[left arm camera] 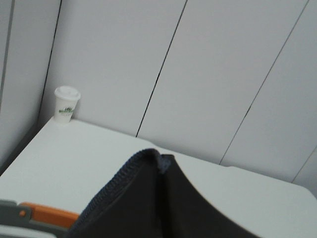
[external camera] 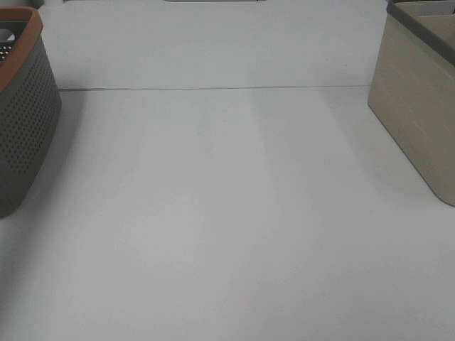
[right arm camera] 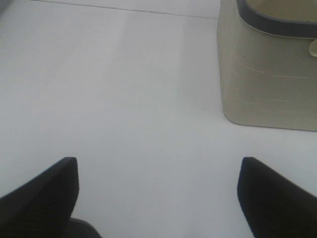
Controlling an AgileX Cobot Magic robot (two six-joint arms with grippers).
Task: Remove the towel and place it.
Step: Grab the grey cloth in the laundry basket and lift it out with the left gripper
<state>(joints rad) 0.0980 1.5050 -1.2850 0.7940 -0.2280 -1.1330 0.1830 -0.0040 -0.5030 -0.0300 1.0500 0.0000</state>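
Towel (left arm camera: pixel 148 198), pinched in closed left jaws, screens the surface (left arm camera: pixel 89 158); cup (left arm camera: pixel 66 104) stands beyond; right jaws gape empty near beige basket (right arm camera: pixel 267 84).

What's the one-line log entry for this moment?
left gripper: shut on towel | right gripper: open, empty | towel: near orange-rimmed basket

Towel (left arm camera: pixel 148 208) cut off below, hiding left hand, grey basket (external camera: pixel 25 121) and beige basket (external camera: pixel 419 106) cropped
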